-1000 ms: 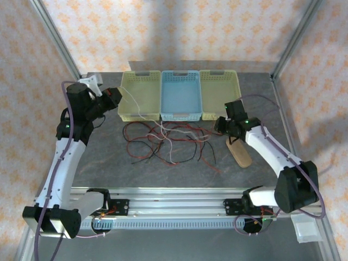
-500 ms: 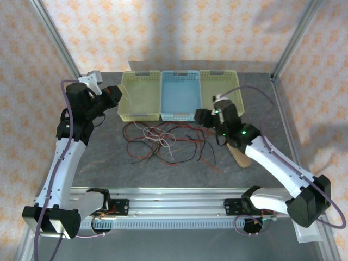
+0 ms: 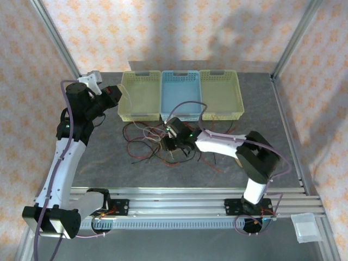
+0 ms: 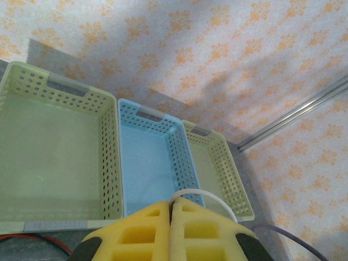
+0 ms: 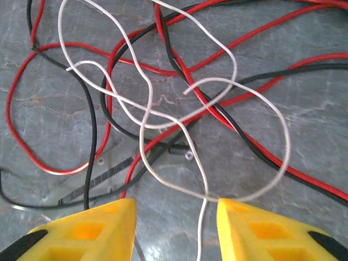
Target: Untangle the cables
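The left arm stands raised, its tool point(image 3: 112, 93) pinched tight. The right arm doubles back leftward, its tool point(image 5: 174, 206) pointing down, 2 fingers parted.

Closed in on three sides by cream wallpaper point(image 3: 179, 32) printed with orange floral motifs, the same pattern on the back, left and right walls. Crossed high on the back wall by broad soft shadows, darkest toward the upper right. Framed by two aluminium uprights, the left post point(image 3: 54, 38) and the right post point(image 3: 298, 38), both slanting outward from the far corners of the bench point(image 3: 109, 168). Topped in grey, stone-like veining, glossy and evenly lit. Edged along the near side by silver rails point(image 3: 179, 193) and a pale perforated strip point(image 3: 174, 223); bounded on the right by a side rail point(image 3: 288, 136). Below the rails, a plain grey surface point(image 3: 179, 247).
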You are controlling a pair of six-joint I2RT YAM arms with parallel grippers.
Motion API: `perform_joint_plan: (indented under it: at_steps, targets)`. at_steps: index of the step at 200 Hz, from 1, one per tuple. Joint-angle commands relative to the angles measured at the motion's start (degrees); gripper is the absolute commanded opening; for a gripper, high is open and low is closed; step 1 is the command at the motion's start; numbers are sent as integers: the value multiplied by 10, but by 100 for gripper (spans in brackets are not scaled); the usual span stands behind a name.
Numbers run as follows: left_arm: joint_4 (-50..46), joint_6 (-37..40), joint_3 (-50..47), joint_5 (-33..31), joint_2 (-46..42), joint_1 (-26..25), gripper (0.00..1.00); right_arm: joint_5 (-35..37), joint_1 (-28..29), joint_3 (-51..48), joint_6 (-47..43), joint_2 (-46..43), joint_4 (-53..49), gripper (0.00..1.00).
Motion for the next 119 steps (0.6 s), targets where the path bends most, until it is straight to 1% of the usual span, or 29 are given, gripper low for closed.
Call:
perform_joint_plan:
  at_steps: [1,28,65,91,119]
  targets:
    - [7,-6,15,-12,-12,-5,0,22,4,45,-2,18,15,44]
    - [9,-9,16,-12,-12,-5,0,22,5,90,11,63,7,42]
    - [3,-5,19,-19,-15,-5,0,79,7,137,29,107,-30,35]
    - [8,-9,14,-17,-16,-5,0,78,7,164,31,134,-44,32]
    - [7,-9,16,-19,-18,-5,0,101,6,196,33,163,-72,29]
